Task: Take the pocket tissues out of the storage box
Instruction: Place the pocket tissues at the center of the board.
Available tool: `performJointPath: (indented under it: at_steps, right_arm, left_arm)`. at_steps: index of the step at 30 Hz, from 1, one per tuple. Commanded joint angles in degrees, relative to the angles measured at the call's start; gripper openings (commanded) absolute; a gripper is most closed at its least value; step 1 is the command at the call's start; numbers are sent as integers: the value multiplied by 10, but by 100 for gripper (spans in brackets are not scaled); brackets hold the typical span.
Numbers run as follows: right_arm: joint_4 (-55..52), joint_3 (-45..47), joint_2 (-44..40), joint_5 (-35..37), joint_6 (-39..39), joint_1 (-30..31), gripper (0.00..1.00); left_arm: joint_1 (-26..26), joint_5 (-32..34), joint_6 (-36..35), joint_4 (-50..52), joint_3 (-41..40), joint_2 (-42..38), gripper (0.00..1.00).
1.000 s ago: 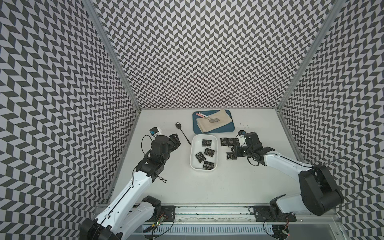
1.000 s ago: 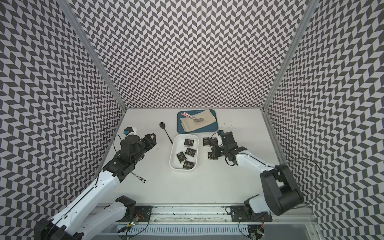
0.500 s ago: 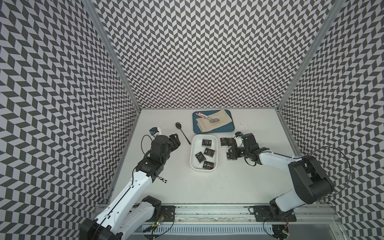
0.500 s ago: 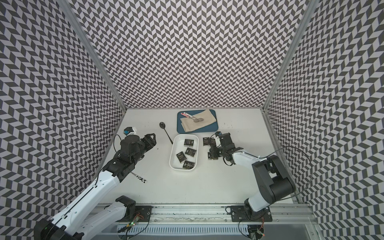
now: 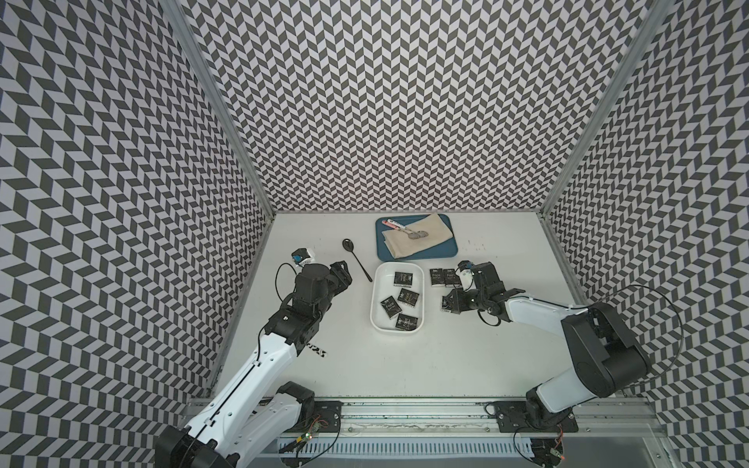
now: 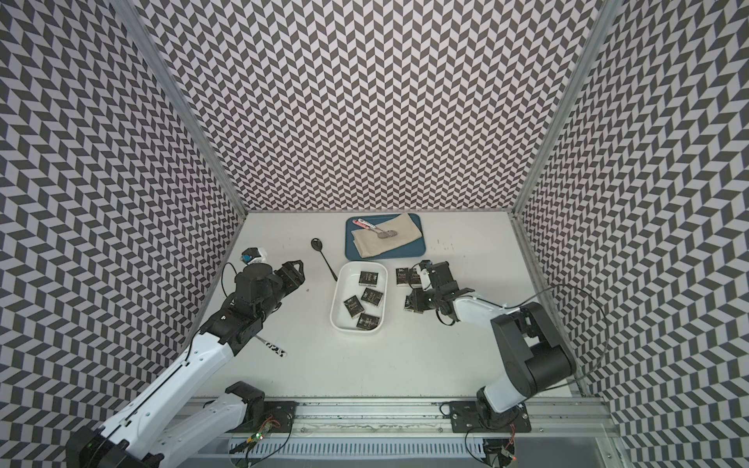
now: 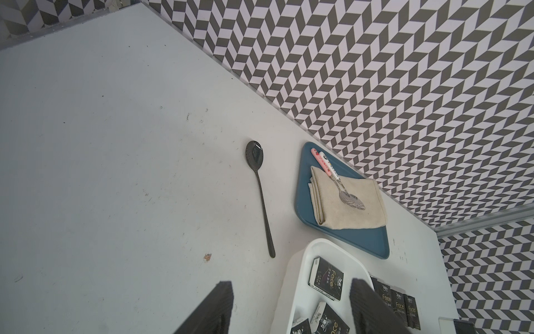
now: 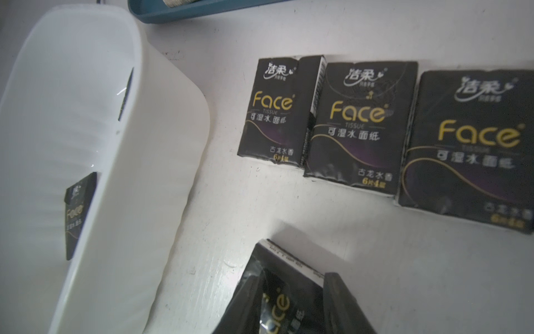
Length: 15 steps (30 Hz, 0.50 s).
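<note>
Pocket tissues: I'm counting four pocket tissues (image 5: 407, 297) lying flat inside the storage box (image 5: 381, 283), just below centre in both top views.
Outside the box: a row of packets (image 8: 358, 127) is sitting on the table (image 5: 446, 364) just right of the box, close side by side.
Held packet: the held packet (image 8: 277, 297) is hanging tilted, low over the table, below that row and right of the box.
Handling: I'm judging each packet light, soft and squashy, with slick film that may slide. I'm favouring a pinch across the two long edges, mid-length.
Right gripper: the right gripper (image 5: 449, 304) is pinching that packet between both fingers.
Right arm: it's stretching low from the lower right of the frame toward centre, with the wrist dipping to the table.
Left gripper: the left gripper (image 5: 342, 270) is hovering spread and empty, left of the box and pointing toward it.
Left arm: it's reaching up from the lower left.
</note>
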<state>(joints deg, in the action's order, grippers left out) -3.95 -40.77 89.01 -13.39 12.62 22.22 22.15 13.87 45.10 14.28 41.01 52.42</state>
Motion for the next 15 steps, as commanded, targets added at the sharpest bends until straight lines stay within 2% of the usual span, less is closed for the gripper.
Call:
performJointPath:
  at_steps: [1, 10, 15]
  right_arm:
    - [-15, -11, -24, -6, -2, -3, 40]
    - [-56, -19, -69, -20, -3, -2, 40]
    - [-40, -24, -52, 13, 5, -6, 43]
  left_arm:
    - [4, 7, 1, 8, 16, -11, 69]
    - [4, 5, 1, 7, 22, -7, 69]
    - [4, -2, 2, 6, 23, -6, 69]
